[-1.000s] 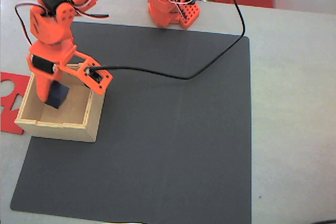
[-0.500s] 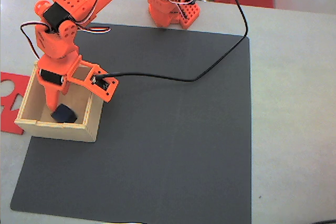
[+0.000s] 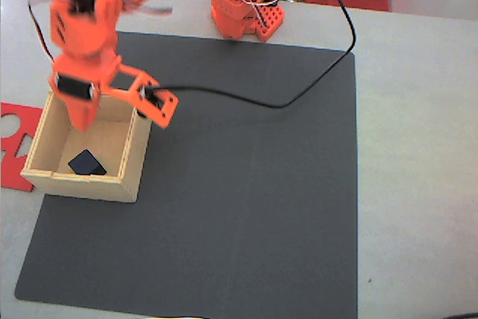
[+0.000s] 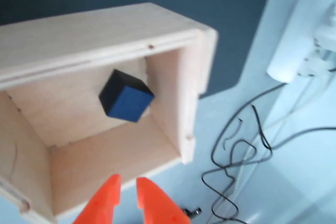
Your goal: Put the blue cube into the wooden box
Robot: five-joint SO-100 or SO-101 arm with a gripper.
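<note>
The blue cube [image 3: 87, 162] lies on the floor of the wooden box [image 3: 84, 185], near its front wall, free of the gripper. In the wrist view the blue cube [image 4: 126, 103] rests tilted near the right-hand wall inside the wooden box [image 4: 94, 31]. My orange gripper [image 3: 81, 116] hangs above the box's rear half, clear of the cube. Seen from the wrist, the gripper [image 4: 127, 187] has its fingers nearly together with nothing between them.
The box sits on the left edge of a black mat [image 3: 246, 184]. A flat red cut-out sheet [image 3: 10, 147] lies left of it. A black cable [image 3: 299, 95] loops across the mat from the arm's base [image 3: 243, 9]. Loose wires [image 4: 236, 145] lie beside the box.
The cube left the gripper and dropped to the box floor. The gripper then rose and drew back above the box.
</note>
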